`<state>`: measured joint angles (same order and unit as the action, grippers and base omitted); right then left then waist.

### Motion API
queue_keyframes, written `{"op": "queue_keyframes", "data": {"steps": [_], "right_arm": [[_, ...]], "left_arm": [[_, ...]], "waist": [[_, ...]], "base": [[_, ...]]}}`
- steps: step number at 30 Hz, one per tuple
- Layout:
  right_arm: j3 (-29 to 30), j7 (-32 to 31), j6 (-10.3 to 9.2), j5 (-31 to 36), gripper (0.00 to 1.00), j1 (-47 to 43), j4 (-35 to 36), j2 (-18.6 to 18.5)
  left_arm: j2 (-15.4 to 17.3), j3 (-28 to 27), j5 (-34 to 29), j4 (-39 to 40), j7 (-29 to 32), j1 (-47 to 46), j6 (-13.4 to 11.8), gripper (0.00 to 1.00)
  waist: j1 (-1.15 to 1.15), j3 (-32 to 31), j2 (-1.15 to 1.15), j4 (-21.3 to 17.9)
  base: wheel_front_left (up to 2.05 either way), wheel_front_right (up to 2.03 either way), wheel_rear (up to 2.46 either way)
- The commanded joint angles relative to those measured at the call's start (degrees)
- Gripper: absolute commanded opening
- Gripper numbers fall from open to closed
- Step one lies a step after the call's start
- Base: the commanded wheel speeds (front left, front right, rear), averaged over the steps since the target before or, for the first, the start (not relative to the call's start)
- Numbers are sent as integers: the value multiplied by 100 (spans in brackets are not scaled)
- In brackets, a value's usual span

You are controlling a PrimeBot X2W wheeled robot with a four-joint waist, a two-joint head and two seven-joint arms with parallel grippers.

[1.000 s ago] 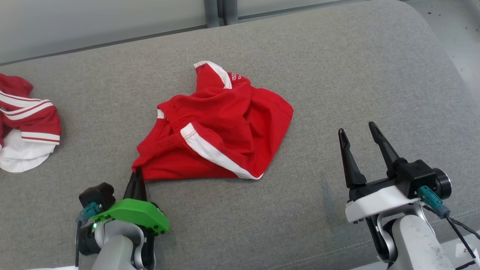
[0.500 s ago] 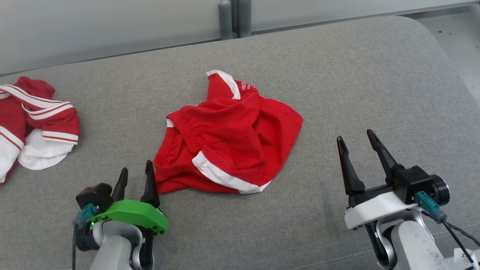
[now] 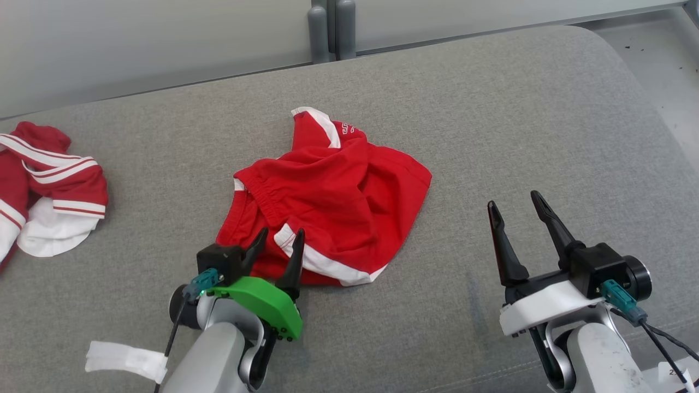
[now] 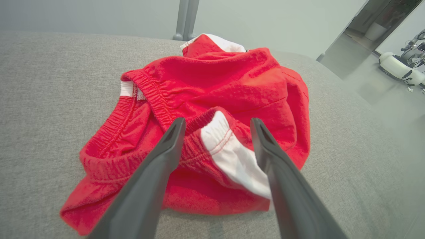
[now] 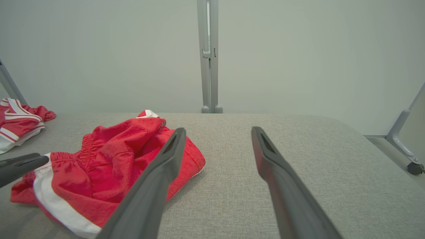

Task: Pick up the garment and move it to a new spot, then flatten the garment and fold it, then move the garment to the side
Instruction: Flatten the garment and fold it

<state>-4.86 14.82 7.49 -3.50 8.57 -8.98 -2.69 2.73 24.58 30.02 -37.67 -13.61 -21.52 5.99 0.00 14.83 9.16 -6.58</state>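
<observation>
We see the red shorts (image 3: 333, 207) lying crumpled at the middle of the grey upholstered cushion (image 3: 491, 109). They are bunched rather than flat, with one leg poking up toward 12 o'clock.

We judge them light, soft and limp, probably a cotton knit that drapes, folds on itself and will not slide much on the coarse weave beneath. Nothing about them looks fragile. The gathered elastic waistband (image 4: 156, 99) is the thickest and firmest part. It runs from 10 o'clock toward the near edge and looks like the surest place to pinch. The white-banded leg hem (image 4: 229, 149) is a good second choice.

The left gripper (image 3: 282, 232) stands wide open and holds nothing. It is at the shorts' 7 o'clock edge, and its dark tapered fingers (image 4: 159, 166) straddle that white hem. We cannot tell whether they touch the cloth.

The right gripper (image 3: 514, 199) is also spread wide and empty. It sits over bare cushion at 4 o'clock, well apart from the shorts.

A red garment with white stripes (image 3: 49, 191) lies heaped at 9 o'clock.
</observation>
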Motion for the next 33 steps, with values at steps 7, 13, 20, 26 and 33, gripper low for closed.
{"op": "queue_keyframes", "data": {"steps": [7,13,20,26,33], "right_arm": [[17,39,0,-41,100,23,14,-16],[51,39,0,-40,100,6,29,-16],[106,39,0,-38,100,-25,53,-16],[125,39,0,-40,100,-43,34,-17],[133,39,0,-3,100,-37,-161,-17]], "left_arm": [[188,399,-300,-556,510,-612,39,100],[367,620,-194,-628,893,-722,108,36],[559,516,13,-489,766,-596,66,0],[766,123,283,-422,522,-335,-181,0],[988,-343,659,-518,373,-94,-407,0]], "waist": [[0,70,0,-144],[0,88,0,-158],[0,60,0,-61],[0,36,0,68],[0,53,0,220]], "base": [[0,0,0],[0,0,0],[0,0,0],[0,0,0],[0,0,0]]}}
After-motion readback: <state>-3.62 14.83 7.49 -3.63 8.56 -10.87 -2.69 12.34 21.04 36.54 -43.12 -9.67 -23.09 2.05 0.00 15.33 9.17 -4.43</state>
